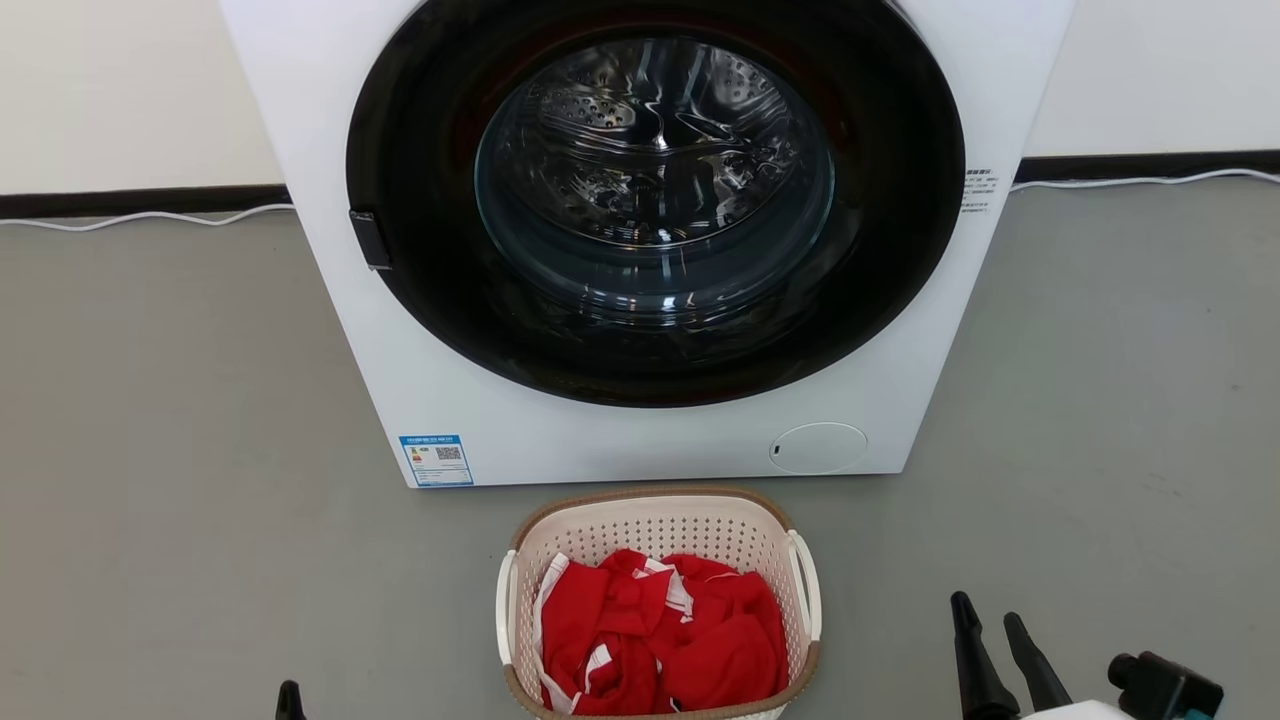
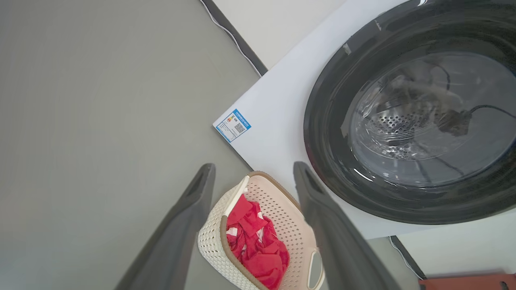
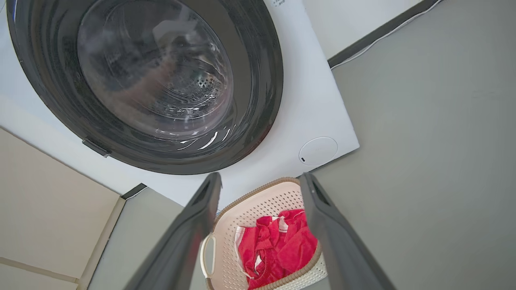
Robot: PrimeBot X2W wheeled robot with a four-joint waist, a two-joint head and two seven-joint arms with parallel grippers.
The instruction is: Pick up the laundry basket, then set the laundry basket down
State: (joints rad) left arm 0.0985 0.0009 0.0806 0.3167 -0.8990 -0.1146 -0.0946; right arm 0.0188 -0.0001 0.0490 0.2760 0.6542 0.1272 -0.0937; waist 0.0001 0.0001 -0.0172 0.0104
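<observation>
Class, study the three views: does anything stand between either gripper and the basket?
Nothing visible does. Only floor lies between the right gripper and the basket, likewise for the left gripper; the washer stands behind the basket.

In the head view the washing machine (image 1: pixel 600 440) stands at upper centre on the floor (image 1: pixel 180 450), its back to the wall (image 1: pixel 120 90); the laundry basket (image 1: pixel 660 525) sits just before it at bottom centre, with clothes (image 1: pixel 660 640) inside; the right gripper (image 1: pixel 988 610) is at lower right, well apart from the basket; a cable (image 1: pixel 150 217) runs along the wall's foot at both sides of the frame.
</observation>
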